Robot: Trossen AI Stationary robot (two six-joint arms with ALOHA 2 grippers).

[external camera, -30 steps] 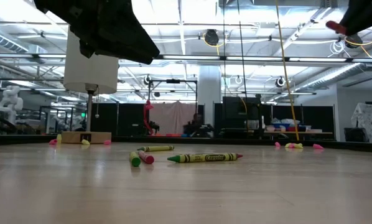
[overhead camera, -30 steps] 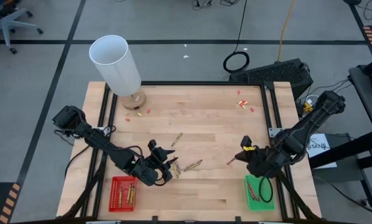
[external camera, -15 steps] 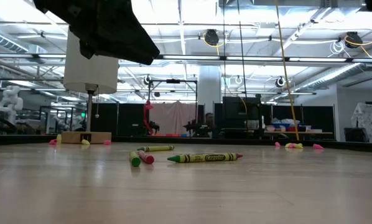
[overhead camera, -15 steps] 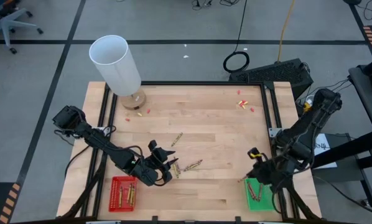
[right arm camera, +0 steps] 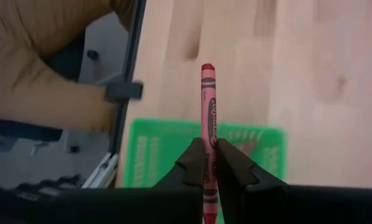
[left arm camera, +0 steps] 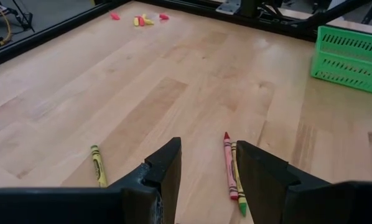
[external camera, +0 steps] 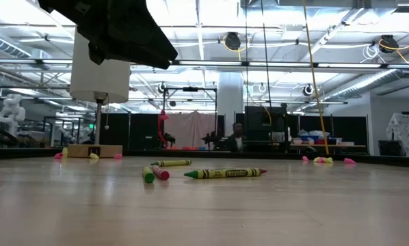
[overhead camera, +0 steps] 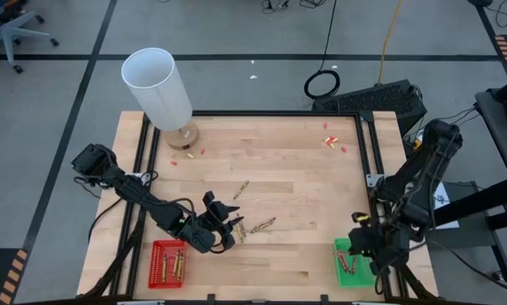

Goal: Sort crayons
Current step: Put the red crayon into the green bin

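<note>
Right gripper (overhead camera: 361,243) moved from mid-counter toward the near right corner, now over the green tray (overhead camera: 345,273), carrying the red crayon (right arm camera: 208,112) clamped between its fingers. In the low view the right arm has left the upper right corner; a person (external camera: 237,139) in the background shifted slightly rightward.

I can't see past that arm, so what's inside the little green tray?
The green tray holds a few crayons, seen from above. The right tool, shut on a red crayon, hangs over the tray and covers part of it, so a full count isn't possible.
</note>
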